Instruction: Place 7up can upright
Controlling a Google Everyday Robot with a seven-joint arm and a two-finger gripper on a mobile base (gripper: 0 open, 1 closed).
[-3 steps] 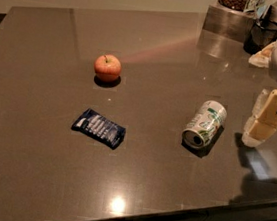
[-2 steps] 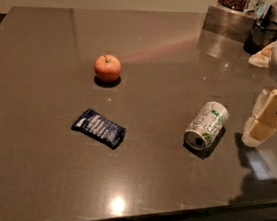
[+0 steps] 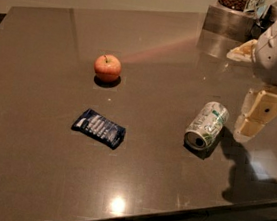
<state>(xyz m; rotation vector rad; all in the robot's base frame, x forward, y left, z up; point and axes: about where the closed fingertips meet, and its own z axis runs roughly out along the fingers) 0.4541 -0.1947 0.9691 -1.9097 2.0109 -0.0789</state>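
Observation:
The 7up can (image 3: 207, 125) lies on its side on the dark table (image 3: 45, 45), right of centre, with one silver end facing the front edge. It has a white and green label. My gripper (image 3: 247, 127) hangs just to the right of the can, well above the table and apart from the can. It holds nothing that I can see.
A red apple (image 3: 107, 68) stands left of centre. A dark blue snack packet (image 3: 99, 127) lies flat nearer the front. A metal container (image 3: 230, 18) and other items stand at the back right. The table's front edge runs some way below the can.
My gripper has shifted slightly left, a little closer to the can. The can, apple and packet have not moved.

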